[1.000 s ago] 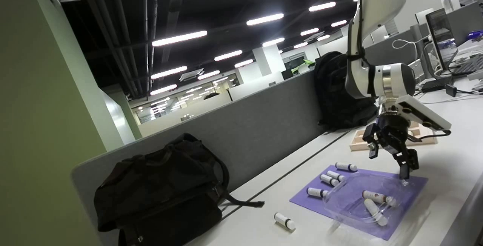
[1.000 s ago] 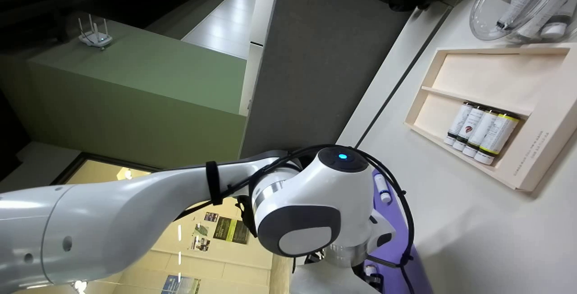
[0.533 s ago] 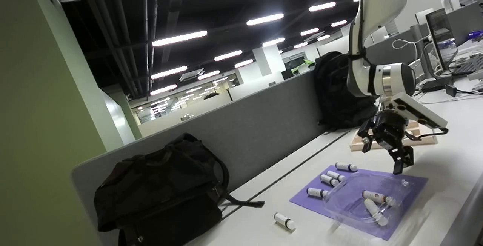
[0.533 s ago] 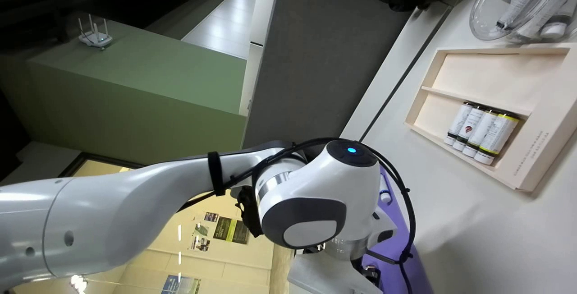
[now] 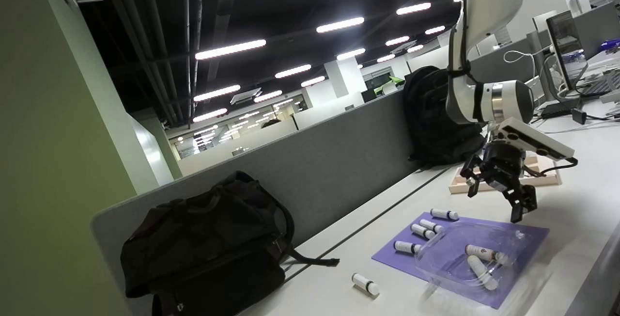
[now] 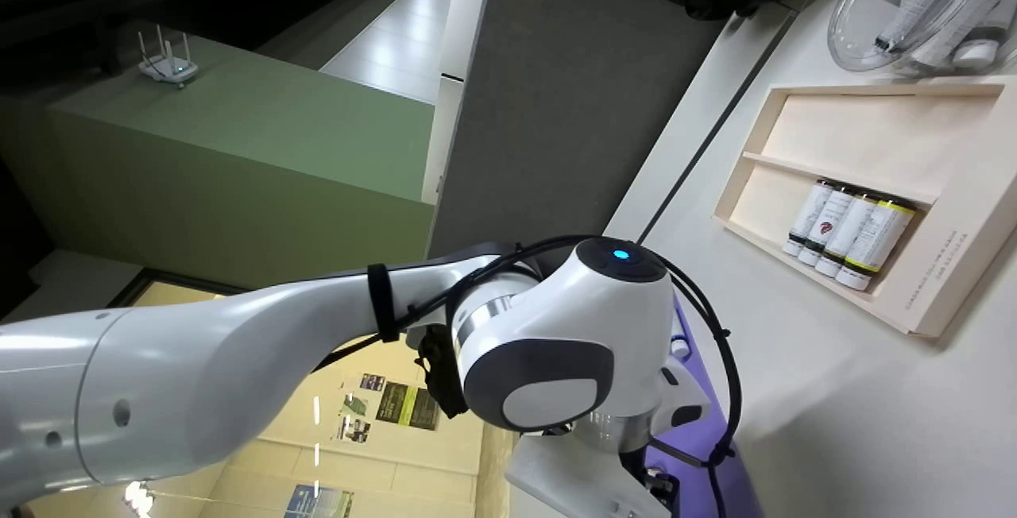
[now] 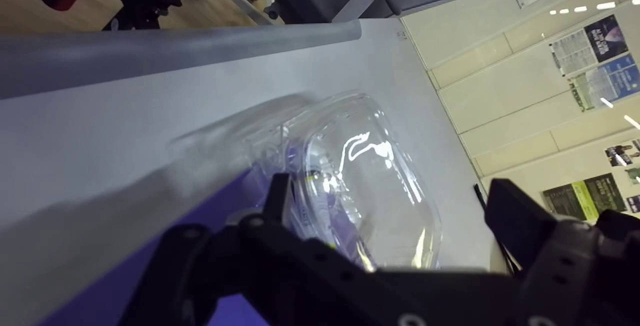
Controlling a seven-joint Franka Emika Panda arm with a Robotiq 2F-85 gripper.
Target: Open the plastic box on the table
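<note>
Plastic box (image 7: 362,186), clear and low, is sitting on the purple mat (image 5: 401,260) near its edge, and at least two printed tubes (image 5: 481,252) are showing through its wall. Compared with a second ago, the gripper (image 5: 494,205) is hanging higher over the mat: in an exterior view its lower fingertip (image 5: 517,215) is no longer overlapping the box's corner tab (image 5: 519,234), and a gap is showing between them. Its jaws are standing wide apart and gripping nothing. The box is keeping its place on the mat. For the task, that is probably leaving the tab unworked for now, with the gripper either lining up on the box or backing off. Whether the box is standing loose or fastened I am not able to tell, since its clear layers are blurring together.

More white tubes (image 5: 422,231) are lying on the mat beside the box, and a lone tube (image 5: 364,284) is resting off the mat on the pale table (image 5: 319,294). Apart from the mat, in both exterior views, a wooden tray (image 6: 866,125) is showing; four tubes (image 6: 844,233) are filling part of it, and farther from the mat a rounded clear container (image 6: 847,41) is holding others. Along one side of the mat a grey partition (image 5: 339,175) is running behind two black backpacks (image 5: 208,253), and ceiling lights (image 5: 340,24) are glowing above.
</note>
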